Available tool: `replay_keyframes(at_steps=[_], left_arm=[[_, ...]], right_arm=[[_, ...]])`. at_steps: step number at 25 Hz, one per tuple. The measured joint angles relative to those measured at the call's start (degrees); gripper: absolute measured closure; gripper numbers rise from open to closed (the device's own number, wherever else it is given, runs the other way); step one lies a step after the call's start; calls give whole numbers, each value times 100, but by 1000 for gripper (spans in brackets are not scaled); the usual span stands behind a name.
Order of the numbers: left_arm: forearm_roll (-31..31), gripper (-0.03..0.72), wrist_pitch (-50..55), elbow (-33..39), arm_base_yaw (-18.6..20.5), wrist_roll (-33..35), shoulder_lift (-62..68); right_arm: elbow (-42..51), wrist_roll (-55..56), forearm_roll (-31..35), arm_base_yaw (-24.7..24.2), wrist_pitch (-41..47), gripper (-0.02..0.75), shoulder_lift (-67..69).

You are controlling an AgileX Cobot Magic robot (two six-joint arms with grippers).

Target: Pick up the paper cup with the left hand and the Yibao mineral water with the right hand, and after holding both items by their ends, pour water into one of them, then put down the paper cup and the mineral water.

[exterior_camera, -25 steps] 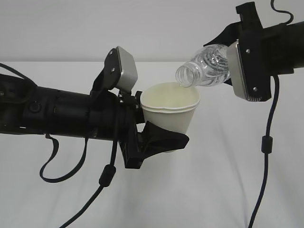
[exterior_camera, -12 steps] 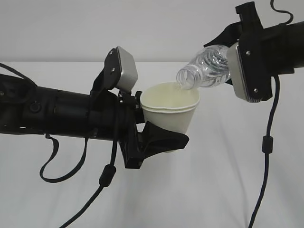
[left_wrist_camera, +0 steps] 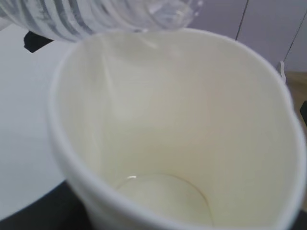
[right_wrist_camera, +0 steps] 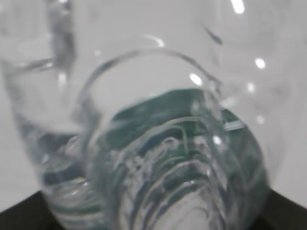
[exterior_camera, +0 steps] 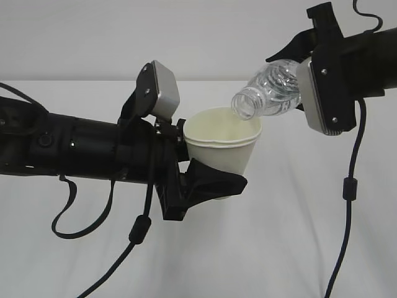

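My left gripper [exterior_camera: 213,169] is shut on the cream-white paper cup [exterior_camera: 223,146] and holds it upright above the table, one black finger [exterior_camera: 214,181] wrapped round its lower wall. In the left wrist view the paper cup [left_wrist_camera: 192,120] fills the frame, with a shallow pool of clear water [left_wrist_camera: 163,196] at its bottom. My right gripper [exterior_camera: 305,79] is shut on the base end of the Yibao mineral water [exterior_camera: 270,90]. The bottle is tipped neck-down to the left, its open mouth just over the cup's far rim. The ribbed bottle [left_wrist_camera: 96,19] and its green label [right_wrist_camera: 168,153] show close up.
A white table [exterior_camera: 291,236] lies beneath both arms, against a plain pale wall. Black cables [exterior_camera: 347,186] hang from each wrist toward the table. A grey camera module [exterior_camera: 164,93] rises above the left wrist, next to the cup.
The bottle's mouth has barely moved over the cup's rim. The left arm and the cup have stayed still.
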Motion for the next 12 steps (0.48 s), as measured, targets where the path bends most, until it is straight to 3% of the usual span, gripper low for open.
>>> replay_keyframes(at_steps=[12], left_arm=[[34,249,-86,0,0,0,0]], right_arm=[[0,-109,0,0,98,246,0]])
